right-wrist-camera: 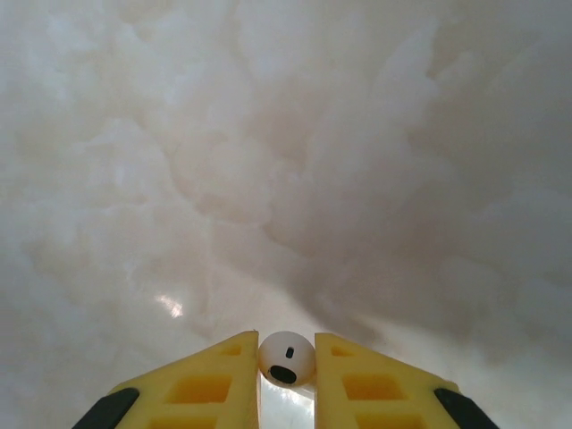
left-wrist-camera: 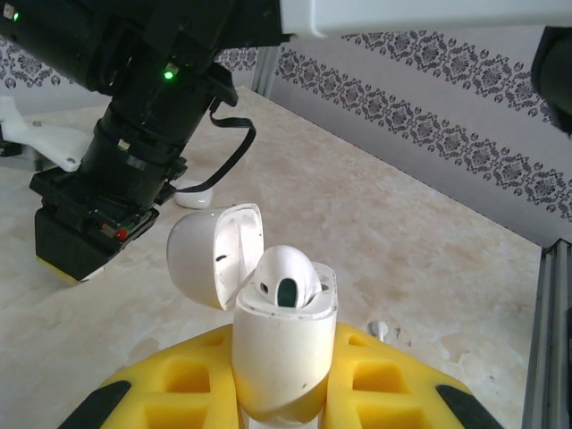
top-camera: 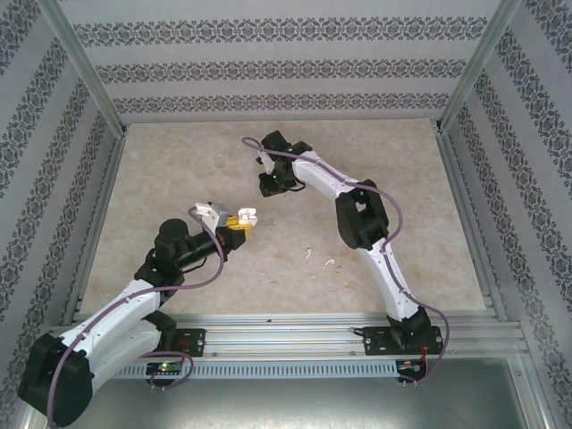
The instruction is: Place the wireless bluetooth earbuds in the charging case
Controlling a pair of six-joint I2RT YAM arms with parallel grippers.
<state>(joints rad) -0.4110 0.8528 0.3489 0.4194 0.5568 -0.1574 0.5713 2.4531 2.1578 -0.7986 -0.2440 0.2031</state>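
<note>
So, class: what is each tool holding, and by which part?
The left tool grips the open charging case by its lower body; the right tool pinches one earbud by its rounded head.

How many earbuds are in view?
4. One earbud sits in the case held by the left gripper, one is pinched in the right gripper, two lie loose on the table. More may be hidden.
</note>
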